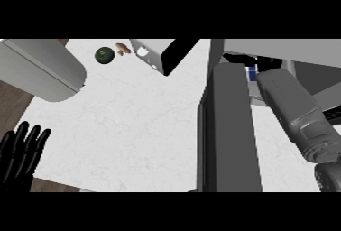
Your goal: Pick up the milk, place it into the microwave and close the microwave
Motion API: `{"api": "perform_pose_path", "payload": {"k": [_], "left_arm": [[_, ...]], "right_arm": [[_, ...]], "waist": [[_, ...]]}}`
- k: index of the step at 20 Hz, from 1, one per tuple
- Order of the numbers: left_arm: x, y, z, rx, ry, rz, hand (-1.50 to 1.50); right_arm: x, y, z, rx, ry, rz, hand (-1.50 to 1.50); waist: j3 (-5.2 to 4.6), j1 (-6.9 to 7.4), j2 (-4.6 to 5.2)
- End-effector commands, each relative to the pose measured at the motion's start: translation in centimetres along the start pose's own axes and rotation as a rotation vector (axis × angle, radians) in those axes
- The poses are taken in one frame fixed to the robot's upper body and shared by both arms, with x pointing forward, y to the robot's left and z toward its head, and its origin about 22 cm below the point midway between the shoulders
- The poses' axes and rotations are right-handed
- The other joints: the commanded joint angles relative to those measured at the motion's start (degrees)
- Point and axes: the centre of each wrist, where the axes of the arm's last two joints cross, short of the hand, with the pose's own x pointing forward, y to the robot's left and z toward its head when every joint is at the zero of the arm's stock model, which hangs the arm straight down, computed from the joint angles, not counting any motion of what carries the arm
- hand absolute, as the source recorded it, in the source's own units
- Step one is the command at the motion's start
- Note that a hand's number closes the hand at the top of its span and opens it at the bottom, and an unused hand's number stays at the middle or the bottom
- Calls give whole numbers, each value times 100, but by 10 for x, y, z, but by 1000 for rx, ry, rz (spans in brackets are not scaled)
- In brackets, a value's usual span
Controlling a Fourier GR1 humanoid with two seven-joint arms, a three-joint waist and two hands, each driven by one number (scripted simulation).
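- White marbled counter (133, 126) fills the view. A rounded grey appliance (40, 67) stands at the far left, with a dark green round fruit (104, 54) and a small brown item (122, 48) to its right.
- Microwave (313, 76): at the right, cavity at the far right. Its door (226, 135) is swung open and runs near to far as a dark slab.
- Right hand (263, 61): at the end of the grey right forearm (300, 113), at the far side of the open door and inside the microwave's mouth. It is wrapped round the milk (251, 73).
- Milk: only a blue-and-white sliver shows, just below the hand, between door and forearm. Whether it touches the cavity floor cannot be told.
- Left hand (23, 144): resting at the near left edge, fingers straight and upward, holding nothing.
- Handling judgement: the milk is probably a stiff-walled container, moderately heavy if full, with smooth sides that may slip. Hold it across the mid-body, upright. Squeezing could dent the walls.
- Remaining steps, as judged: set the milk down, withdraw the hand, swing the door shut.
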Motion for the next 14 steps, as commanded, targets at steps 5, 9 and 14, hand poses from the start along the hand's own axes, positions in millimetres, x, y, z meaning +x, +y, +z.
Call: {"api": "perform_pose_path", "payload": {"k": [5, 9, 14], "left_arm": [[-4, -9, -7, -29, 5, 1, -150], [0, -13, -13, -40, -12, 0, -150], [-8, -14, -7, -36, 4, 2, -150]], "right_arm": [[15, 15, 3, 138, 72, -197, -150], [14, 17, 7, 146, 82, -246, -150], [9, 19, 11, 154, 112, -258, -150]], "waist": [[20, 11, -24], [27, -28, -36], [7, -17, -83]]}}
